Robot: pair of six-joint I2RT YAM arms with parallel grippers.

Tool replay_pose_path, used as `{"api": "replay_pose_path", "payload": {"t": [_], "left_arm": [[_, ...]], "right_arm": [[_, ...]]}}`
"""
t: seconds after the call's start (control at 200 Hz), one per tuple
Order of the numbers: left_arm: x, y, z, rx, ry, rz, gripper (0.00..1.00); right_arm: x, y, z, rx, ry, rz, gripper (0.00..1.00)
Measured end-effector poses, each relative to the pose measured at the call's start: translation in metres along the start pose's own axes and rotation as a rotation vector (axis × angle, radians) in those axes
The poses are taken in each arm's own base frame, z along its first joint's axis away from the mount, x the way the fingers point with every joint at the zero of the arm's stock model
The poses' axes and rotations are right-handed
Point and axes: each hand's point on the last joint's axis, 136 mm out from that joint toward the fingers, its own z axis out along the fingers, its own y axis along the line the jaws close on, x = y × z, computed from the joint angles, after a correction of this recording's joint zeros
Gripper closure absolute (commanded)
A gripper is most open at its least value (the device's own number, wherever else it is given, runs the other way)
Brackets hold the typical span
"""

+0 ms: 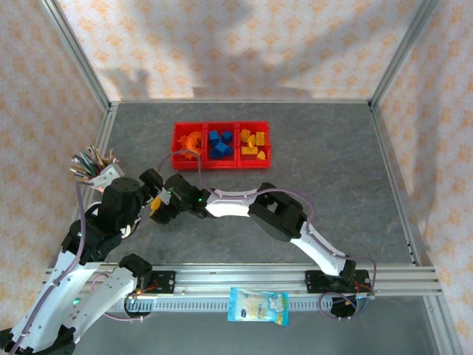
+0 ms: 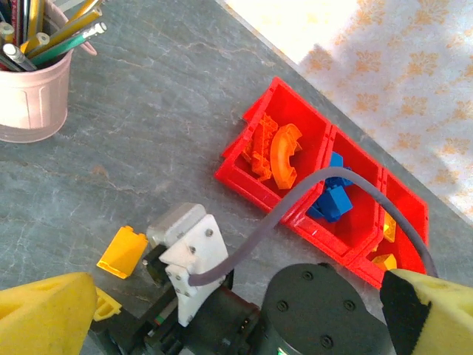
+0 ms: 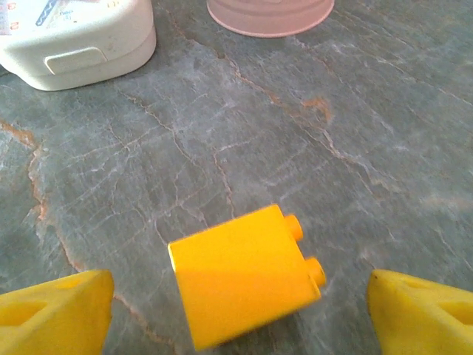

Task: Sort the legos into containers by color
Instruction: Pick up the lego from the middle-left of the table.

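A yellow lego block [image 3: 244, 274] lies on its side on the grey table, studs to the right, between the wide-apart yellow fingers [image 3: 55, 314] of my right gripper [image 3: 240, 314], which is open and touches nothing. The left wrist view has the same block [image 2: 123, 251] just beyond the right arm's wrist. My left gripper [image 2: 236, 318] hangs open above that wrist, holding nothing. The three joined red containers [image 1: 205, 164] stand further back: orange pieces [image 2: 277, 151] in the left one, blue cubes [image 2: 332, 200] in the middle, yellow blocks [image 1: 253, 143] in the right.
A pink cup of pens [image 2: 33, 81] stands at the table's left edge, close behind the block. The right arm [image 1: 244, 203] stretches across the near half of the table toward the left arm [image 1: 111, 211]. A snack packet [image 1: 258, 305] lies on the front rail.
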Motion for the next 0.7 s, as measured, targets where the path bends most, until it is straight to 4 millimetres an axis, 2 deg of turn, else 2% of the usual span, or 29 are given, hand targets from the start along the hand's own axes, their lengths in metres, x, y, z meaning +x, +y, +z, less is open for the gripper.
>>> {"api": "replay_pose_path", "payload": {"t": [0.185,0.505,0.701], "left_arm": [[0.000,0.000,0.001,-0.003,0.002,0.002,0.01],[0.001,0.000,0.001,-0.005,0.003,0.003,0.01],[0.001,0.000,0.001,-0.004,0.003,0.004,0.01]], "right_arm": [[0.000,0.002,0.011,-0.022,0.020,-0.040,0.27],[0.009,0.006,0.011,-0.047,0.051,-0.061,0.54],[0.013,0.006,0.000,-0.047,0.062,-0.055,0.59]]}}
